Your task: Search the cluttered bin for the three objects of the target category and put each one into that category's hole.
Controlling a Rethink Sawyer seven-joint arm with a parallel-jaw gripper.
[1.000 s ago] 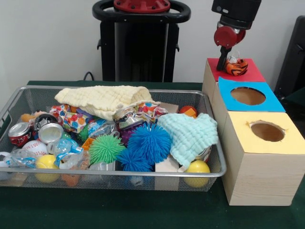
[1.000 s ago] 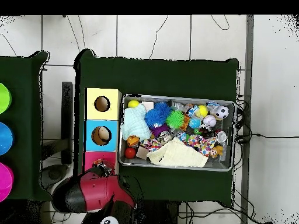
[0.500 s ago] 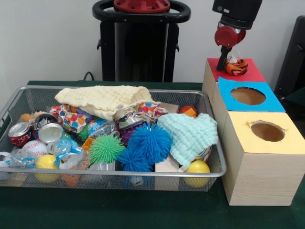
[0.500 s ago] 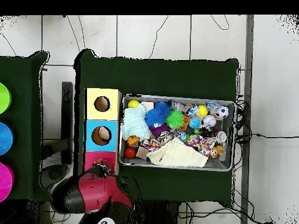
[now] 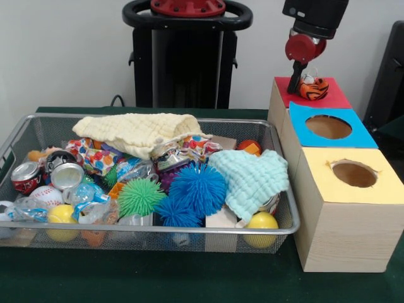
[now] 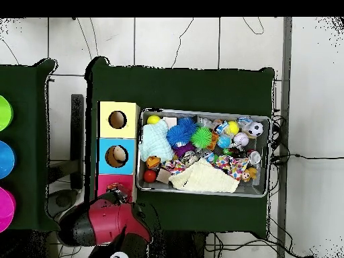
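My gripper (image 5: 300,83) hangs over the red-topped box (image 5: 334,98) at the far right and is shut on the orange tiger-striped plush (image 5: 314,89), which sits low over the red card and hides the hole. In the overhead view the gripper (image 6: 115,197) is at the red-topped box (image 6: 106,180), under the red arm. The wire mesh bin (image 5: 158,231) is full of clutter. An orange-tan plush (image 5: 36,154) lies at its far left corner. The pale yellow-tan plush is not in view.
The blue-topped box (image 5: 353,136) and the yellow-topped box (image 5: 334,186) stand in a row with the red one, right of the bin. The bin holds a cream cloth (image 5: 136,129), a mint cloth (image 5: 252,177), spiky balls (image 5: 197,188), cans (image 5: 25,175) and yellow balls (image 5: 261,222).
The arm and gripper have stayed still over the red box, and the tiger plush has not moved either. The bin's contents are unchanged.
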